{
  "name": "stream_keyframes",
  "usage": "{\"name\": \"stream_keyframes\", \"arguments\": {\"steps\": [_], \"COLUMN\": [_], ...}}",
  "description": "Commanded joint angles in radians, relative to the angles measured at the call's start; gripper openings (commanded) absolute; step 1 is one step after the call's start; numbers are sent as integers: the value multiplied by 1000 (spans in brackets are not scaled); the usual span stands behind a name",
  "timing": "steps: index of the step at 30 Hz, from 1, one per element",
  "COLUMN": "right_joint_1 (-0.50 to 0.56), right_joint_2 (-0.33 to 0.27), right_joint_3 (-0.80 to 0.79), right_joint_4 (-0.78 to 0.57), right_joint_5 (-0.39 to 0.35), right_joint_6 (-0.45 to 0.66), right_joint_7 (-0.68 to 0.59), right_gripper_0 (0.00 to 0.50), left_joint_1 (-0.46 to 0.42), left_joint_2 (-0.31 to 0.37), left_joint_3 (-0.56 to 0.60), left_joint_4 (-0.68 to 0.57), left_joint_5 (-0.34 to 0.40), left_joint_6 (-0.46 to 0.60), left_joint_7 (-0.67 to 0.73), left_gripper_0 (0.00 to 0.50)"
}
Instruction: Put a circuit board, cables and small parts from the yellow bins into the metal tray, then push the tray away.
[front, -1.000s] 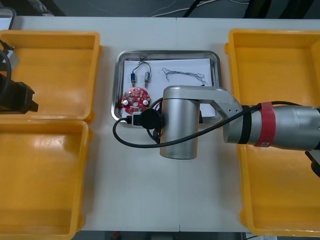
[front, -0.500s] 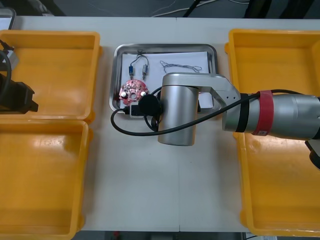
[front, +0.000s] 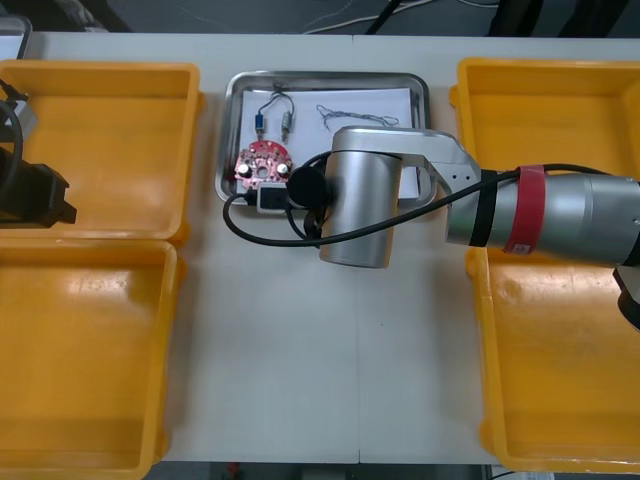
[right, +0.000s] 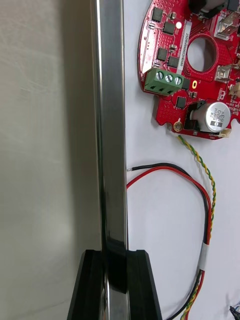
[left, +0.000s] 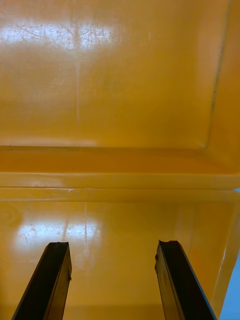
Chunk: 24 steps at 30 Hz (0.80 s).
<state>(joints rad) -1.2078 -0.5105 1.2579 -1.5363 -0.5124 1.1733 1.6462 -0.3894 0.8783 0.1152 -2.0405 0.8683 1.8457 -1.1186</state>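
Observation:
The metal tray (front: 232, 130) lies at the far middle of the table, white inside. In it are a round red circuit board (front: 262, 165), a blue and white twisted cable (front: 355, 115) and a short cable with small metal parts (front: 275, 118). My right arm's wrist (front: 360, 210) covers the tray's near edge. In the right wrist view, my right gripper (right: 115, 282) is shut on the tray's rim (right: 111, 125), one finger on each side. The circuit board (right: 192, 65) and a red and yellow cable (right: 200, 190) lie just inside the rim. My left gripper (left: 112, 280) hangs open over yellow bins (left: 120, 90).
Two yellow bins (front: 100, 140) (front: 80, 360) stand at the left and two more (front: 550, 110) (front: 560, 380) at the right. The left arm (front: 35, 195) is parked at the far left edge. A black cable (front: 260, 235) loops from the right wrist over the table.
The right arm has moved away from me, and the tray with its contents has slid toward the table's far edge. The left arm has stayed still.

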Motion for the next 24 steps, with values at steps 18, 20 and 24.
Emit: {"name": "stream_keyframes", "arguments": {"steps": [18,20,24], "right_joint_1": [-92,-92,-93], "right_joint_2": [20,20,20], "right_joint_3": [11,11,11], "right_joint_4": [139,151,186], "right_joint_5": [-2,3,6], "right_joint_6": [-176,-193,-241], "right_joint_7": [96,99,109], "right_gripper_0": [0,0,0], "left_joint_1": [18,18,18], "left_joint_2": [33,33,33], "left_joint_3": [32,32,32], "left_joint_4": [-30,-30,-30], "left_joint_5": [-9,-9,-9], "left_joint_6": [1,1,1], "left_joint_7": [77,77,77], "left_gripper_0": [500,500,500]}}
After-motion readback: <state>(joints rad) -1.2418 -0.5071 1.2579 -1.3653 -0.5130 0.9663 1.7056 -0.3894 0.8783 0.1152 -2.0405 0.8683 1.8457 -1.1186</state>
